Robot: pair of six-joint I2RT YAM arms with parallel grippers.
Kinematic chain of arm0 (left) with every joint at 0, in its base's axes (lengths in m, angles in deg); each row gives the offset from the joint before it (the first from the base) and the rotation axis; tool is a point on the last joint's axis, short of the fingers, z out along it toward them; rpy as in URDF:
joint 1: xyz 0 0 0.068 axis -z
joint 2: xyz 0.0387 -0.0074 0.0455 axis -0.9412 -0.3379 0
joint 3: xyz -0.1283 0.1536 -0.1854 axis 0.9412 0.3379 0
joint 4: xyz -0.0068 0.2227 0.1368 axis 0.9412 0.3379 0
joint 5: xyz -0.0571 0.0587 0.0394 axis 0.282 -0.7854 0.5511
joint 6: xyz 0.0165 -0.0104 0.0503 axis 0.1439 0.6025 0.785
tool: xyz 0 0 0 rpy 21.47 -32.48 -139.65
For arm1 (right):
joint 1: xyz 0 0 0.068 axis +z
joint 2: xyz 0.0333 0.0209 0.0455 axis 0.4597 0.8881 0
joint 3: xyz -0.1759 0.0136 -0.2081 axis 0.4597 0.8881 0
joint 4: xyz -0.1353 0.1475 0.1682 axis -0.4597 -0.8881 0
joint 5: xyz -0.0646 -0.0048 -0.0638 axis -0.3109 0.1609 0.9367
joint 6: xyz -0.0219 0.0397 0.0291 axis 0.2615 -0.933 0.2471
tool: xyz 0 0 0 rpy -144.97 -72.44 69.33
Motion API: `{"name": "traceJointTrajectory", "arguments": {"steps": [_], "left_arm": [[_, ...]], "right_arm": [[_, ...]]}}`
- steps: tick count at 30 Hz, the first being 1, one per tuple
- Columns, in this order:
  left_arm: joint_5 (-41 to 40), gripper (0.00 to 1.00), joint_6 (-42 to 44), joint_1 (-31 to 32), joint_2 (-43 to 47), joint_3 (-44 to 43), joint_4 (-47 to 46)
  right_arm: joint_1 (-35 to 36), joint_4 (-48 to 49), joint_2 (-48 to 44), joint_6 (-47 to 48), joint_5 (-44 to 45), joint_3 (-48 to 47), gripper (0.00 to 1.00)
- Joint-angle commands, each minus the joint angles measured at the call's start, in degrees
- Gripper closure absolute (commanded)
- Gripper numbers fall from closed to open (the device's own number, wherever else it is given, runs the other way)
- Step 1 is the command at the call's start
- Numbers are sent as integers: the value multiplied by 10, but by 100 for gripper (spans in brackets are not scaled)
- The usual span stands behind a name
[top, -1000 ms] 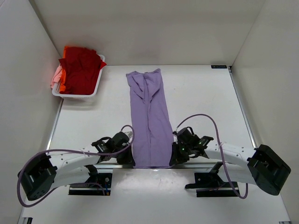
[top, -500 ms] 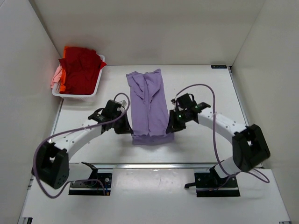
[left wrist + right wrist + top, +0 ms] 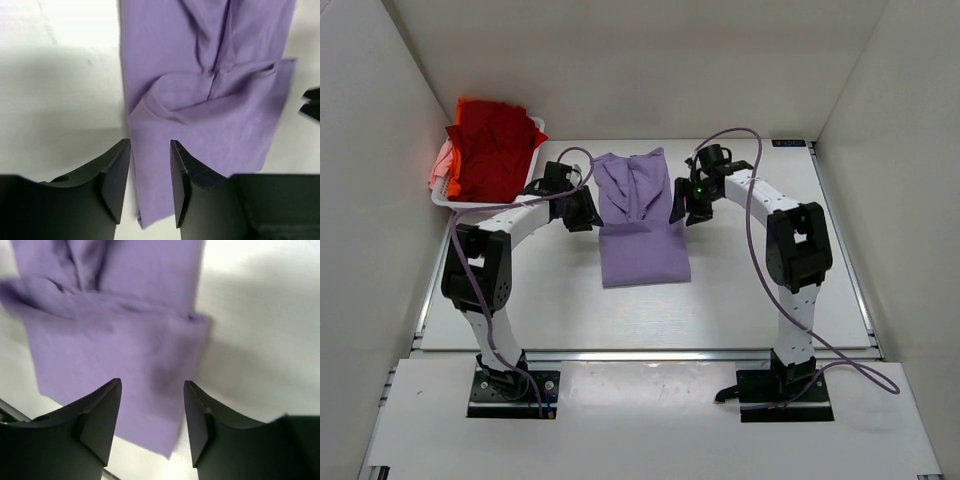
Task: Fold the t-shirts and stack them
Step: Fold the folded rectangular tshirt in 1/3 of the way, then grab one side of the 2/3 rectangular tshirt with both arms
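The lavender t-shirt lies on the white table, folded into a shorter stack with its near third doubled over the middle. My left gripper is at the shirt's left edge and my right gripper is at its right edge. In the left wrist view the left gripper is open, and the shirt lies flat below the jaws. In the right wrist view the right gripper is open wide above the shirt. A red t-shirt, an orange one and a pale pink one are piled in the basket.
The white plastic basket stands at the far left against the left wall. White walls close in the table on the left, back and right. A metal rail runs along the near edge of the table.
Both arms swept from the near edge toward the far side, carrying the shirt's near hem over and folding its near third over the middle. Both arms are now stretched out at the fold.
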Motion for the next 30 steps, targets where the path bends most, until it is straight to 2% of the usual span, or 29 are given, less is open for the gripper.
{"name": "traceJointTrajectory", "arguments": {"steps": [1, 5, 9, 12, 16, 19, 23, 25, 26, 27, 28, 29, 30], "left_arm": [[2, 51, -17, -10, 45, 20, -46], [-4, 49, -34, -5, 111, 124, -66], [-16, 46, -58, 37, 189, 246, -86], [-41, 45, -106, 79, 228, 306, -110], [-64, 41, -155, 113, 249, 372, -160], [-88, 41, -166, 122, 221, 362, -170], [-111, 43, -182, 126, 183, 326, -195], [-110, 48, -180, 128, 161, 299, -196], [-104, 55, -175, 132, 144, 293, -197], [-101, 62, -173, 134, 139, 287, -198], [-90, 86, -176, 133, 137, 289, -202], [-80, 100, -180, 133, 135, 293, -203], [-77, 100, -177, 132, 147, 304, -201]], "right_arm": [[-4, 35, -69, 2, 31, 49, 49], [-17, 99, -163, -19, 36, 189, 46], [-35, 153, -251, -45, -2, 349, 45], [-33, 204, -298, -72, -33, 446, 43], [-12, 242, -307, -112, -51, 500, 40], [3, 295, -287, -141, -71, 512, 40], [16, 313, -231, -151, -73, 473, 41], [15, 322, -215, -151, -72, 465, 46], [15, 320, -208, -150, -77, 457, 52], [16, 321, -195, -145, -83, 451, 75], [17, 316, -197, -146, -85, 448, 100], [16, 313, -203, -146, -83, 452, 100], [20, 309, -209, -147, -77, 460, 100]]}}
